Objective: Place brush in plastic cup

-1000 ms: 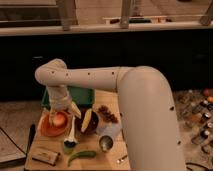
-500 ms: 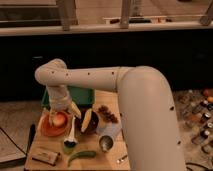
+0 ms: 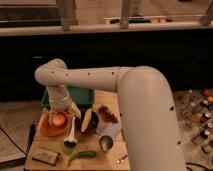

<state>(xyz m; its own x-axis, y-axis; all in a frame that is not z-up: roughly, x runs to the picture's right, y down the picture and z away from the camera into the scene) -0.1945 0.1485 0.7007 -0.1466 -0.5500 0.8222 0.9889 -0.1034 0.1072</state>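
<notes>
The gripper point(image 3: 61, 116) hung over the round orange plate point(image 3: 46, 130). The slim white-handled brush point(image 3: 72, 132) stood tilted, its dark head in the short green plastic cup point(image 3: 69, 146), beside a curved cucumber point(image 3: 81, 157).

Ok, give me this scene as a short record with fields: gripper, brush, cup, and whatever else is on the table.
gripper: gripper low over the orange plate, at the table's left
brush: brush standing nearly upright, dark head down in the plastic cup
plastic cup: green, near the front edge, just right of the orange plate
metal cup: silver metal cup right of the plastic cup
cucumber: cucumber lying at the front edge
banana: banana in a dark bowl
</notes>
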